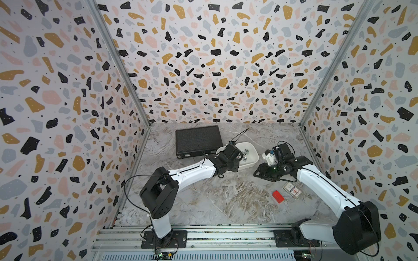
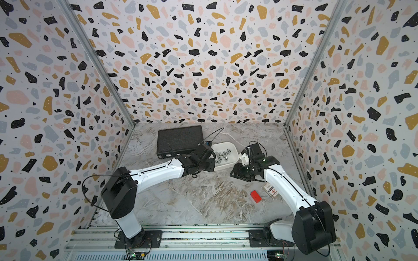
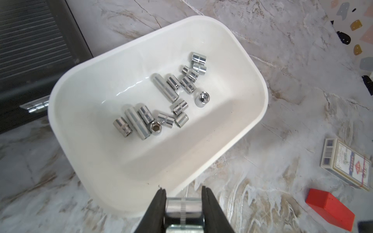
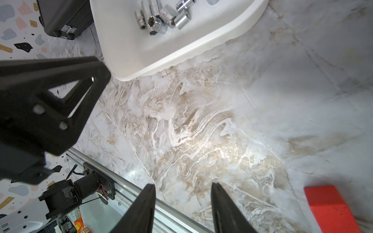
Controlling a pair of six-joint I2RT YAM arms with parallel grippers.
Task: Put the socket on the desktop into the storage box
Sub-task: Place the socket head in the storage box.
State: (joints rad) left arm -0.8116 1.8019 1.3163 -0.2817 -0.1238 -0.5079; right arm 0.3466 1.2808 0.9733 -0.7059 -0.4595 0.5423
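Chrome socket (image 3: 183,205) clamped in the left gripper (image 3: 182,189), long axis running jaw to jaw, at the storage box (image 1: 252,159) rim, mid-frame in both top views; right gripper (image 4: 183,185) jaws apart, empty, over the desktop (image 4: 222,121).

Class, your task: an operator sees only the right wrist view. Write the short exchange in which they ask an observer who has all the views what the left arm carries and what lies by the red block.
Operator: Is the left gripper carrying anything?
Observer: Yes. The left wrist view shows a chrome socket pinched between its fingers, close to the rim of the storage box.
Operator: I can see the red block. Is anything beside it?
Observer: Yes. In both top views a small printed card box lies just beside it on the desktop.
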